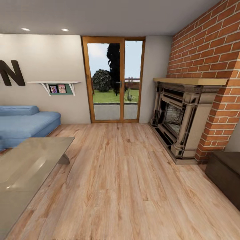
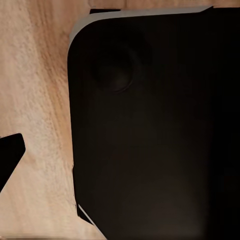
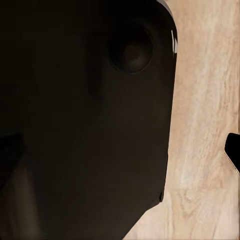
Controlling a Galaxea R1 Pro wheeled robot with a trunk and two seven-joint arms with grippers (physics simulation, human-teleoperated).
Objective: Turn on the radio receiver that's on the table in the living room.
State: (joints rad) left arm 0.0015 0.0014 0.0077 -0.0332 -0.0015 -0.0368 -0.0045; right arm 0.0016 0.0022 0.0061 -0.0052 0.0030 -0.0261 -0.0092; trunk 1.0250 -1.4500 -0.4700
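Head view is looking across the living room: light wood plank floor (image 1: 133,186) running from near to far. The coffee table, glossy grey top, is sitting at near left, its top reflecting the room; no radio is showing on the part in frame. A blue sofa (image 1: 23,121) is sitting behind the coffee table at far left. On the far wall a white shelf (image 1: 55,85) is holding small pictures, with a big dark letter N to its left. A wood-framed glass door (image 1: 113,80) is standing at far centre, showing grass and trees outside. A fireplace (image 1: 178,123) is sitting in the brick wall (image 1: 213,50) on the right, and a dark-brown cabinet (image 1: 225,173) is sitting at near right.

Both wrist views are looking down at a dark rounded robot body part (image 2: 160,130) (image 3: 85,125) over the plank floor. End effector state, left or right: cannot tell.
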